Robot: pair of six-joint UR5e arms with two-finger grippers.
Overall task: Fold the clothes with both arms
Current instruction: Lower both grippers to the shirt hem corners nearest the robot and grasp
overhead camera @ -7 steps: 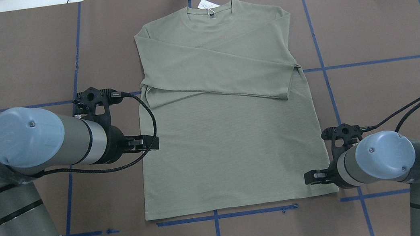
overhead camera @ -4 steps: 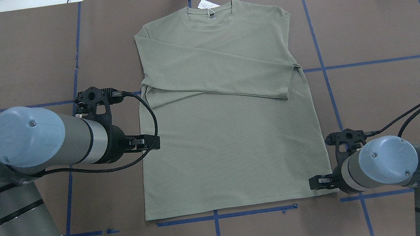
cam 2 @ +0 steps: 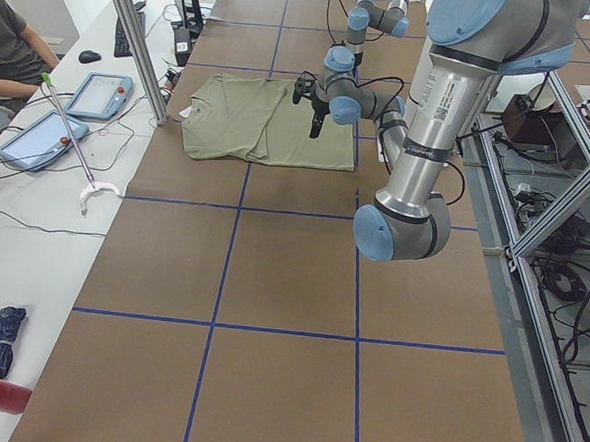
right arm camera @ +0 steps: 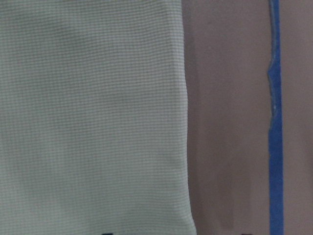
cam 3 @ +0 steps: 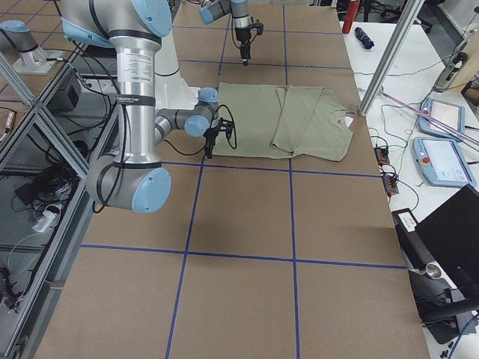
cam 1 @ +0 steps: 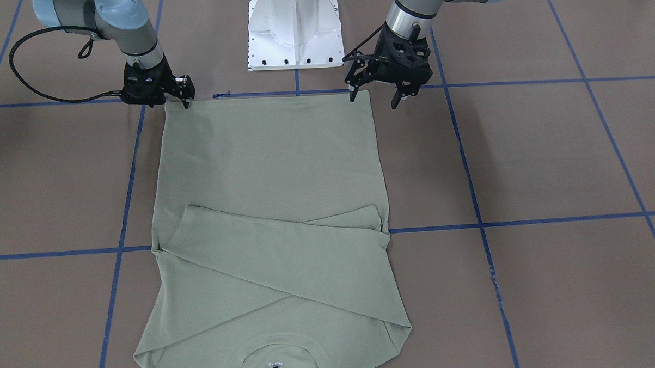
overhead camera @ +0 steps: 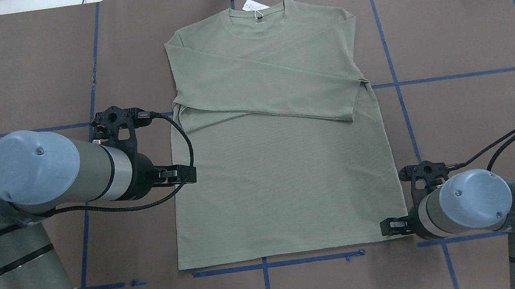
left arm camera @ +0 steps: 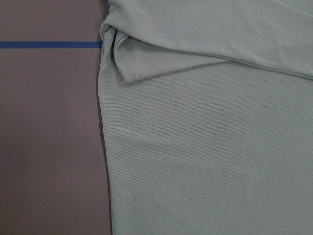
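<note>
Beside the left edge of the shirt, the left gripper hovers much as a second ago, jaws apart and empty. The shirt lies flat on the brown table: fine-ribbed sage knit, sleeves crossed over the chest, collar far. The right gripper has slid nearer, to the near-right hem corner, jaws spread and empty; a hem grasp looks imminent.

Neck label: tiny print, seemingly "MINISO", upside down.
</note>
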